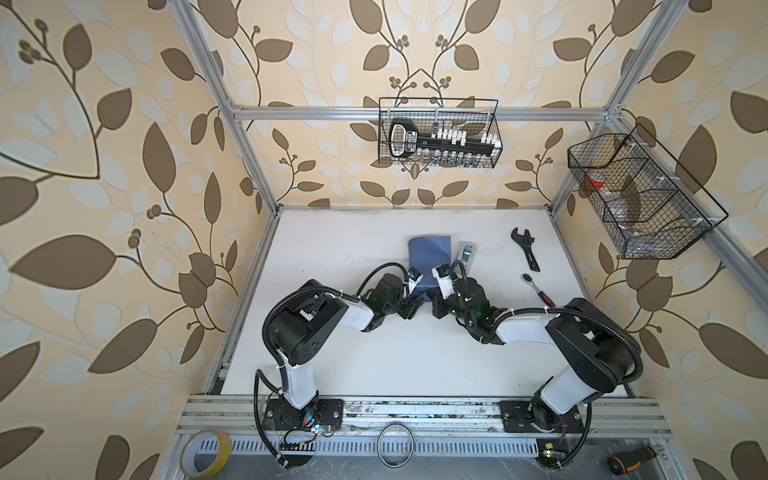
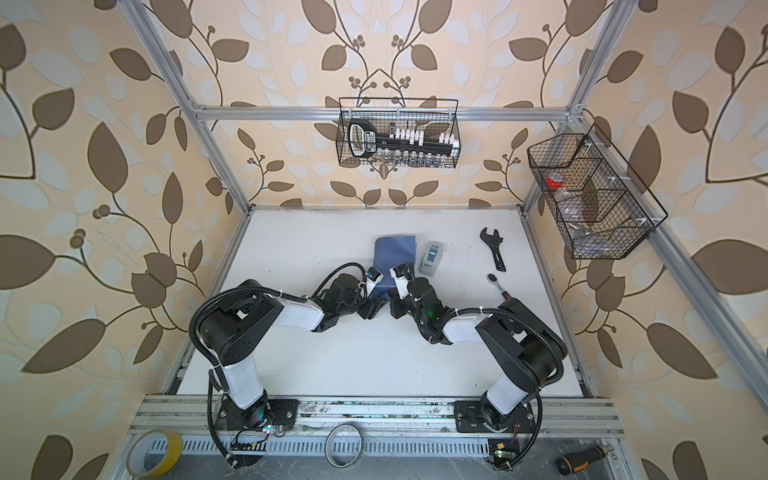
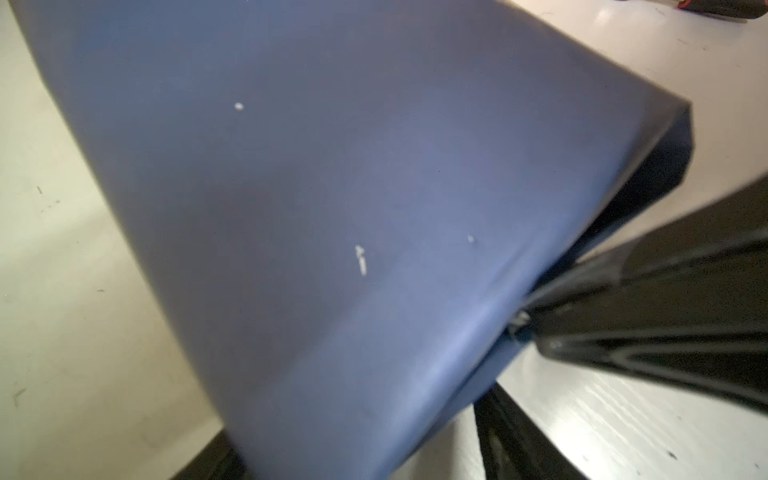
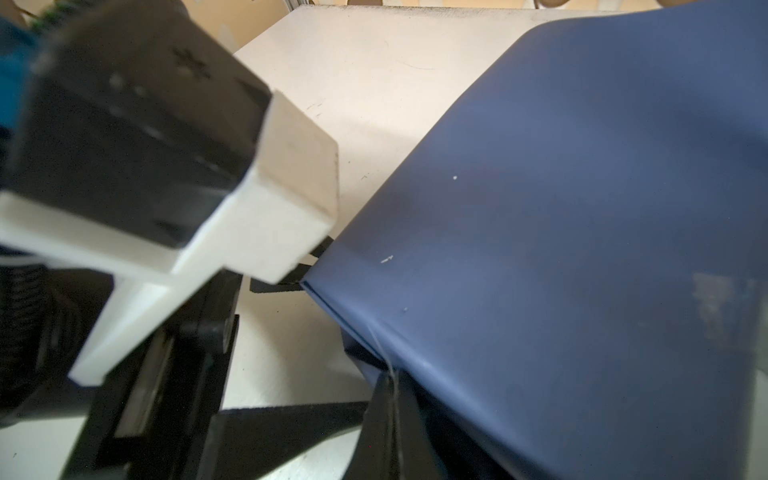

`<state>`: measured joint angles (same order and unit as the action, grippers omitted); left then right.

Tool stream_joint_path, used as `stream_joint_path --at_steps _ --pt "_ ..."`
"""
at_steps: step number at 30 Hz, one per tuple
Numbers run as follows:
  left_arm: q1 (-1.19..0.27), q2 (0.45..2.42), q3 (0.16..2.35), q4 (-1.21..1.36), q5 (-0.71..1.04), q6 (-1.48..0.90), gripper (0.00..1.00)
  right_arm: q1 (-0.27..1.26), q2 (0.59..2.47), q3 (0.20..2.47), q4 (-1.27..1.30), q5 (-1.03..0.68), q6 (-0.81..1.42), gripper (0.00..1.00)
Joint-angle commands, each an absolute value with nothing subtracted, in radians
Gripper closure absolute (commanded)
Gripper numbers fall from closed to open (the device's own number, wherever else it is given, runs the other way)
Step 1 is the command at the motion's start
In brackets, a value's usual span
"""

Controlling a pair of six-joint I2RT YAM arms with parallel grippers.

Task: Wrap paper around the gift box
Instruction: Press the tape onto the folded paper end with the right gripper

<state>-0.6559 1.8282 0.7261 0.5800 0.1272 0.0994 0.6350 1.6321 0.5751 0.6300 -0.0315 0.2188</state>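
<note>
The paper (image 1: 430, 255) (image 2: 395, 257) lies on the white table (image 1: 353, 257), just left of the grey-white tape dispenser (image 1: 467, 252) (image 2: 431, 258) in both top views, with only a thin strip of table between them. It is folded over into a bulky bundle with its darker slate-blue face outward. The bundle starts level with the dispenser's far end and runs past its near end toward the arm bases. The gift box cannot be made out under it. In the left wrist view a dark hollow (image 3: 660, 178) shows at the bundle's open end, and what is inside cannot be told.

The left gripper (image 1: 414, 308) (image 2: 370, 309) sits left of the dispenser and nearer the arm bases, at the bundle's near end. Its jaws stand wide and straddle the bundle. In the left wrist view one black finger (image 3: 505, 440) lies against one side and the other finger (image 3: 208, 463) against the opposite side, grasping the paper across its width.

The right gripper (image 1: 435, 305) (image 3: 524, 323) (image 4: 388, 390) is also nearer the arm bases than the dispenser, just beside the left one. It is clenched tight on the folded edge of the paper.

A black wrench (image 1: 525, 248) lies well to the dispenser's right, and a ratchet (image 1: 538, 286) lies to its right and nearer the arm bases
</note>
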Motion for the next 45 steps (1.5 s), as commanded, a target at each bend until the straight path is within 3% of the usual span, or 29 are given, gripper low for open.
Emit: stream_joint_path --at_steps 1,45 --pt "-0.664 1.804 0.751 0.611 0.141 0.094 0.28 0.642 1.645 0.601 0.625 -0.008 0.189 0.97" --pt "-0.663 1.805 0.769 0.594 0.128 0.085 0.29 0.638 1.611 0.604 0.577 0.017 0.178 0.88"
